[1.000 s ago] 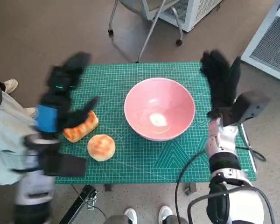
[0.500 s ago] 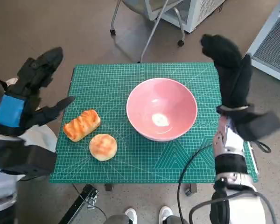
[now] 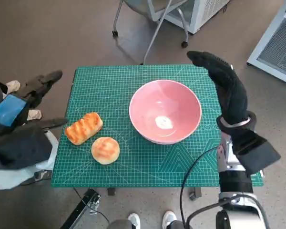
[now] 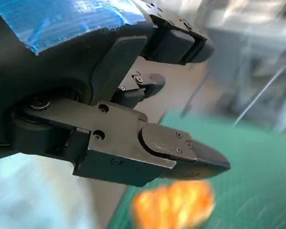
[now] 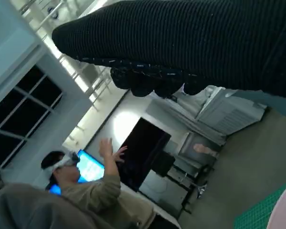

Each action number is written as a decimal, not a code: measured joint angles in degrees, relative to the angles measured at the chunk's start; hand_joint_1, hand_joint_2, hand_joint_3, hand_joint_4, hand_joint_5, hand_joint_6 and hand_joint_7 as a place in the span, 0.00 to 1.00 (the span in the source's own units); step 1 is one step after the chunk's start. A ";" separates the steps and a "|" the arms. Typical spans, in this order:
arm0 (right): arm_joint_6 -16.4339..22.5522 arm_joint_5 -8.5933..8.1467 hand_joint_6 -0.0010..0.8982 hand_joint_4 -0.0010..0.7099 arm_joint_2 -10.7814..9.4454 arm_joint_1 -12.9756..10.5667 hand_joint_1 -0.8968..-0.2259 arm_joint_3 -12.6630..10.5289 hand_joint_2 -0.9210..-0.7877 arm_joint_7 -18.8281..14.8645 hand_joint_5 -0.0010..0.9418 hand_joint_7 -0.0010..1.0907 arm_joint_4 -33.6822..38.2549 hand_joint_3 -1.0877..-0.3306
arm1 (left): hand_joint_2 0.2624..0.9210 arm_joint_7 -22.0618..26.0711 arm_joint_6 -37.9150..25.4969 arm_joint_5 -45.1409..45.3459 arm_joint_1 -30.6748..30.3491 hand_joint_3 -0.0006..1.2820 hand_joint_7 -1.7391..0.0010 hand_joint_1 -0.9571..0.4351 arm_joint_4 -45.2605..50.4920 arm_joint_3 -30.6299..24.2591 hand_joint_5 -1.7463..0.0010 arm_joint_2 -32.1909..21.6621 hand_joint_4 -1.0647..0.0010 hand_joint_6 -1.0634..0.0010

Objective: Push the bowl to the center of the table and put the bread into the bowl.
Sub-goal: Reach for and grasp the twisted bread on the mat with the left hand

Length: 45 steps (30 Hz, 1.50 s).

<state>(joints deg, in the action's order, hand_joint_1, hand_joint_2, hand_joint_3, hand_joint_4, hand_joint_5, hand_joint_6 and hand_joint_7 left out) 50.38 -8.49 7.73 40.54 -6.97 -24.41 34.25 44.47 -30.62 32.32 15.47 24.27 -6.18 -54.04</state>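
A pink bowl (image 3: 165,111) sits a little right of the middle of the green mat (image 3: 109,81). A long striped bread (image 3: 83,128) and a round bun (image 3: 105,150) lie near the mat's left front. My left hand (image 3: 24,102) hovers off the table's left edge with fingers spread and holds nothing; in its wrist view the black fingers (image 4: 181,148) hang above the blurred bread (image 4: 174,206). My right hand (image 3: 224,86) in its black glove is raised with fingers tipped upward at the bowl's right rim, holding nothing.
A chair on castors (image 3: 150,19) stands behind the table. White cabinets (image 3: 276,40) are at the far right. Someone's shoes (image 3: 150,220) show at the front edge. A person (image 5: 81,186) with a raised hand appears in the right wrist view.
My left hand has drawn back leftward, off the bread and past the table's edge. The right hand has tilted left, toward the bowl's right rim. Bowl and breads have stayed put.
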 measured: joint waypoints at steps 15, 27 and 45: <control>-0.43 1.96 0.00 0.46 0.57 -1.11 0.43 1.66 0.00 2.37 0.01 0.83 -1.35 0.44 | 0.73 6.70 -4.45 7.00 7.17 0.00 0.99 0.58 -3.71 13.23 0.99 -1.88 0.92 0.76; -0.50 1.79 0.00 0.46 0.86 -1.20 0.44 2.25 0.00 2.77 0.01 0.82 -1.62 0.44 | 0.74 9.84 -4.05 12.20 12.87 0.00 0.99 0.54 -11.91 21.37 1.00 -0.84 0.91 0.75; -0.56 1.50 0.00 0.46 0.84 -1.25 0.44 2.38 0.00 3.12 0.01 0.82 -1.62 0.44 | 0.79 10.33 1.16 16.52 17.36 0.01 1.00 0.47 -28.53 30.79 1.00 6.89 0.90 0.76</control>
<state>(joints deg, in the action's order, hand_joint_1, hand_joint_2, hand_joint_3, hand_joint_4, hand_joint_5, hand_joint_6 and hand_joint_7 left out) 49.82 -6.99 8.56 39.29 -4.59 -21.29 32.63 54.79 -29.47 48.84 32.84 -4.26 24.60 -47.15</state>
